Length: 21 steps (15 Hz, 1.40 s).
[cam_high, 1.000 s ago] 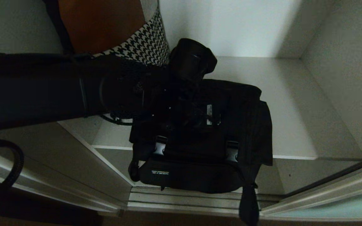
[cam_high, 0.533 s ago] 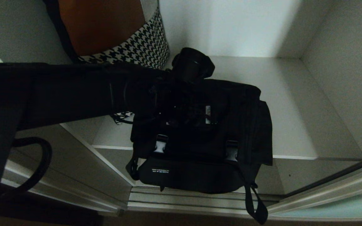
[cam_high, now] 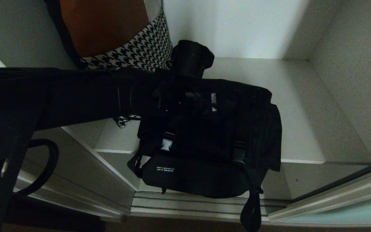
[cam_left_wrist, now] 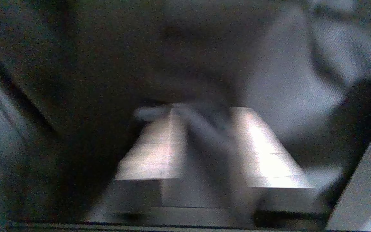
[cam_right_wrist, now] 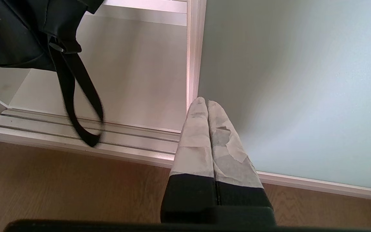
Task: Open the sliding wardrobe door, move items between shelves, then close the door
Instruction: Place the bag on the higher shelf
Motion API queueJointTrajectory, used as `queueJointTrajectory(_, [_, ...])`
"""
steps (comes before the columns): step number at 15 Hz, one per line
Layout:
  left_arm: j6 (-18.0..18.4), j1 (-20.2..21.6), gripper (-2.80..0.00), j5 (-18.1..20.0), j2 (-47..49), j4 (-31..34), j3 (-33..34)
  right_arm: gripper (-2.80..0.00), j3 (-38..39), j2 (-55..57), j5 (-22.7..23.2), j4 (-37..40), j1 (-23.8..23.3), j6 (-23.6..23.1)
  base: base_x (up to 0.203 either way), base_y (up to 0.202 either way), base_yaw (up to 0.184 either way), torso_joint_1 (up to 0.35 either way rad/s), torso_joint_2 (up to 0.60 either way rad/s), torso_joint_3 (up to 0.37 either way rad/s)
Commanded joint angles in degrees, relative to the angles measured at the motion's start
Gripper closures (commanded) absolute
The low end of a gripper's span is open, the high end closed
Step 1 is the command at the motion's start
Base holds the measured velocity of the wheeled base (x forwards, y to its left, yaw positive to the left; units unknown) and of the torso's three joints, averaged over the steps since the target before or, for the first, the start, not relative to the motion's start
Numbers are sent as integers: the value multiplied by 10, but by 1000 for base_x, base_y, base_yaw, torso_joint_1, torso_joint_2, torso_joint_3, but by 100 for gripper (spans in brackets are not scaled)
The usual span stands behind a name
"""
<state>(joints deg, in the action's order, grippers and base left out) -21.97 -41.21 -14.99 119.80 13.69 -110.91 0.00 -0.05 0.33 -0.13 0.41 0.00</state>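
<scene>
Where the left arm a second ago crossed higher over the bag (cam_high: 211,151), its black forearm now sits lower and further in over the shelf (cam_high: 304,129), and the bag's top edge has bunched and lifted slightly toward the wrist, while the dangling strap (cam_high: 249,212) has swung back to hang nearly straight below the front edge. The left gripper (cam_high: 193,103) is buried in the dark folds at the bag's upper middle; in the left wrist view its pale fingers (cam_left_wrist: 262,151) stand narrow with a grey band of fabric running between them, so it appears closed on the bag. The bag is floppy matte black cloth with two plastic buckles and a small white label, and it lies across the shelf's front edge, its lower pocket drooping over the rim toward the silver door track (cam_high: 185,203). The shelf is a smooth white-grey board between matching side walls. At its back left corner stands a houndstooth bag (cam_high: 140,48) with a brown-orange panel. The frosted blue-green sliding wardrobe door (cam_right_wrist: 295,90) in its thin silver frame is slid to the right. The right gripper (cam_right_wrist: 207,103) hangs low beside that door over the wood floor (cam_right_wrist: 60,187), its taped fingers pressed together, empty.
</scene>
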Motion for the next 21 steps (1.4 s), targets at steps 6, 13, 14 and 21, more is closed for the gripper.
queueJointTrajectory(6, [15, 17, 0, 6, 48, 3, -3, 0, 0, 0, 0, 0, 0, 0, 0, 0, 0, 0, 0, 0])
queueJointTrajectory(13, [99, 42, 0, 6, 54, -233, -6, 0, 0, 0, 0, 0, 0, 0, 0, 0, 0, 0, 0, 0])
queueJointTrajectory(14, [130, 44, 0, 7, 60, -262, -6, 0, 0, 0, 0, 0, 0, 0, 0, 0, 0, 0, 0, 0])
queueJointTrajectory(21, [209, 70, 0, 10, 93, -411, -6, 0, 0, 0, 0, 0, 0, 0, 0, 0, 0, 0, 0, 0])
